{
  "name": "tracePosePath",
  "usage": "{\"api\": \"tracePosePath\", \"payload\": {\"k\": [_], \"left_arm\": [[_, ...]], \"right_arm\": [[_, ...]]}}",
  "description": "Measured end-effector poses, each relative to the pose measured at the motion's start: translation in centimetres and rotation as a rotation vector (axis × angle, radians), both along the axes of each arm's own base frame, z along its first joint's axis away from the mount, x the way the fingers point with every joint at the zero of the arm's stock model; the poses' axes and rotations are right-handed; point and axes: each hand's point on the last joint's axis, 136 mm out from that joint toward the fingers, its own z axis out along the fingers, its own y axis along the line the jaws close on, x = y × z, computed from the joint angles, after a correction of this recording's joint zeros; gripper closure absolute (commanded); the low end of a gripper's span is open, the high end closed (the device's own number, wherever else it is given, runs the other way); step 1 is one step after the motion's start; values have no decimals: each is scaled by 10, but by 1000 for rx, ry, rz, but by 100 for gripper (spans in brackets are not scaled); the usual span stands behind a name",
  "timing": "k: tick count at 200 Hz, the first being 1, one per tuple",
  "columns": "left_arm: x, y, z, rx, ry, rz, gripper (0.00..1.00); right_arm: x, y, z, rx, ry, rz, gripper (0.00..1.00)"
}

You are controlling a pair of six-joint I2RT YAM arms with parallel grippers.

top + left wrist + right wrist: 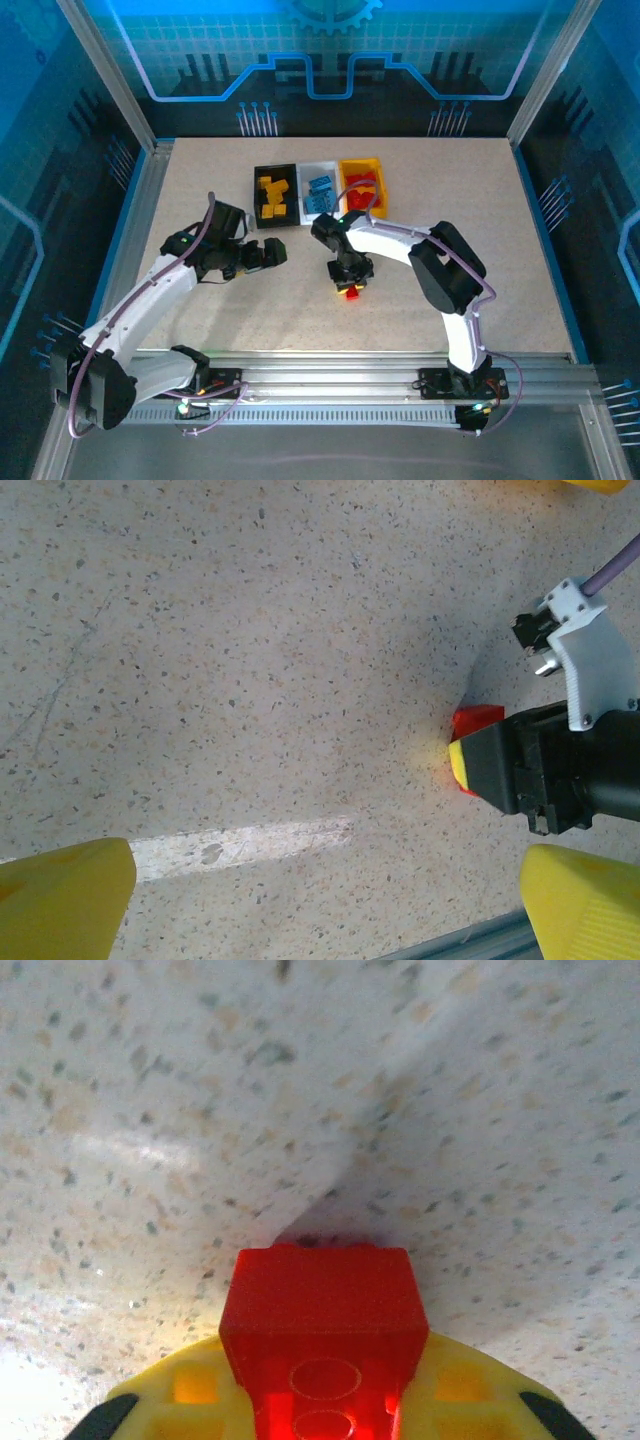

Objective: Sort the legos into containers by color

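Care in lifting: the right gripper (pixel 351 288) pinches a red brick (pixel 322 1335) low at the table (pixel 500 250). Raise it straight, then carry to the yellow bin (pixel 360 161) holding red bricks (pixel 362 186); the left gripper (pixel 272 253) hangs wide.

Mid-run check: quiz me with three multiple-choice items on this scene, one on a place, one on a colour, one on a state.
1. Which open rectangular plastic bin holds the small blue studded plastic bricks? A black B white C orange-yellow
2. What colour is the small studded plastic brick between the right gripper fingers? A blue B yellow C red
3. How do the left gripper fingers stand? A open, empty B shut on a brick C shut, empty
Key: 1 B, they lie in the middle white bin. 2 C, red shows between the yellow pads in the right wrist view. 3 A, its yellow fingers sit wide apart with nothing between.
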Motion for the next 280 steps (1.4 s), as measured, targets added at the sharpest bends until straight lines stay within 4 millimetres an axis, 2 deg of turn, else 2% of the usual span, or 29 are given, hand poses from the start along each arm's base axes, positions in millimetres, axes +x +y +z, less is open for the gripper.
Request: {"api": "tracePosePath", "payload": {"k": [17,36,55,76,91,110,128,155,178,197,210,224,243,260,280], "left_arm": [[1,1,0,0,0,5,1],[2,3,0,0,0,13,1],[3,6,0,0,2,24,1],[3,10,-1,2,6,36,1],[3,12,-1,4,10,43,1],[1,14,0,5,12,49,1],[2,17,1,11,9,59,1],[7,23,6,32,-10,81,1],[13,31,13,68,-49,111,1],[19,44,17,122,-87,155,1],[25,54,19,167,-119,193,1],[35,62,20,198,-176,222,1],[44,72,16,243,-261,244,1],[48,81,8,287,-331,252,1],[54,89,0,340,-401,257,1]], "right_arm": [[15,-6,6,12,-16,-33,80],[49,-14,26,53,-64,-95,80],[101,-26,61,125,-161,-171,79],[170,-41,109,211,-309,-250,78],[211,-51,131,248,-390,-278,75],[247,-56,136,269,-437,-291,61],[267,-56,122,275,-434,-296,44],[265,-60,91,255,-368,-304,34],[248,-68,83,240,-348,-285,32],[217,-82,94,240,-357,-270,31],[195,-100,110,259,-391,-275,30],[175,-131,132,283,-465,-299,30],[152,-184,153,279,-602,-333,30],[138,-211,157,240,-689,-298,29],[129,-212,141,210,-728,-189,28]]}}
